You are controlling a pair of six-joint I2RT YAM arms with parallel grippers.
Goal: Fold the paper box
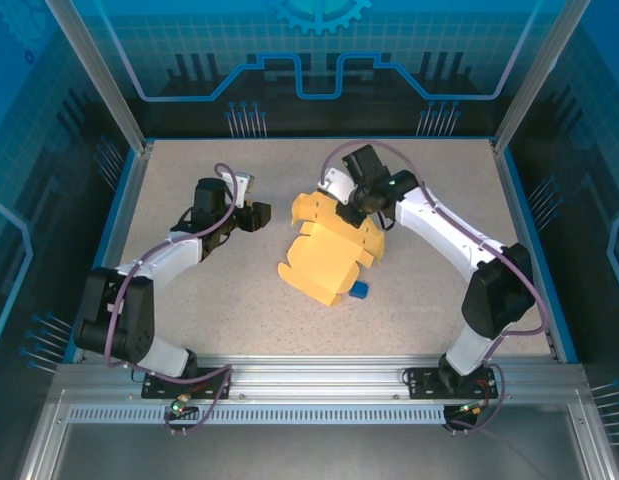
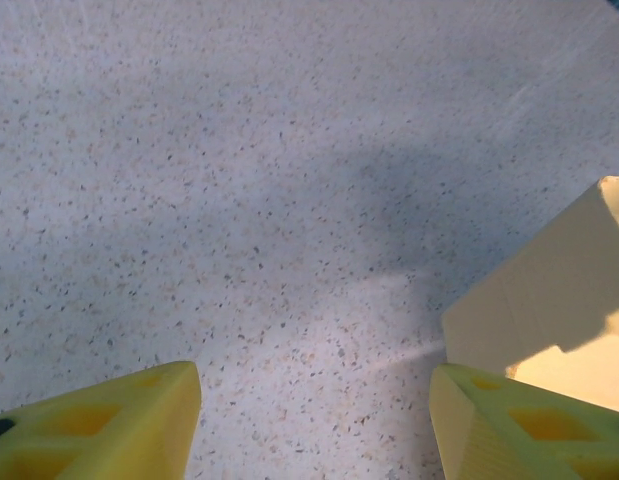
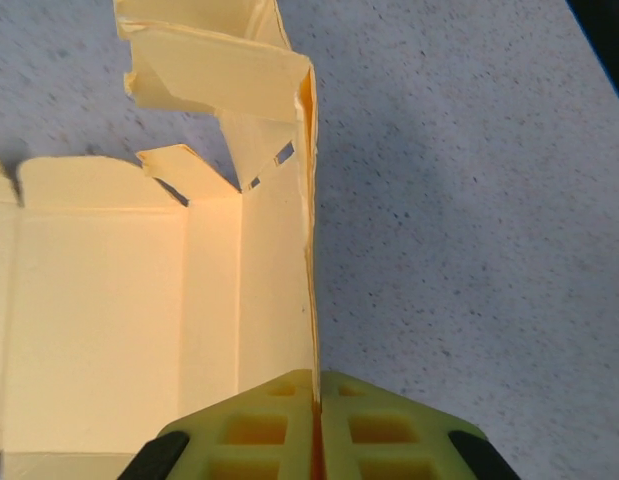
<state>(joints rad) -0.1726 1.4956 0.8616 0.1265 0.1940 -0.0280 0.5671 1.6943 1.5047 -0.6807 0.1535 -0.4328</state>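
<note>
Yellow box [image 1: 329, 258] sits at the middle of the table [image 1: 229, 310], half formed: one wall up, flaps loose, closing not yet done. The right gripper [image 1: 355, 208] pinches that wall tight; the left gripper [image 1: 261, 214] gapes empty just beside the box.

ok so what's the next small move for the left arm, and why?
Probably ease the left fingers toward the paper box to take a near flap: they stand open, apart from it, while the right fingers are shut on one wall.
</note>
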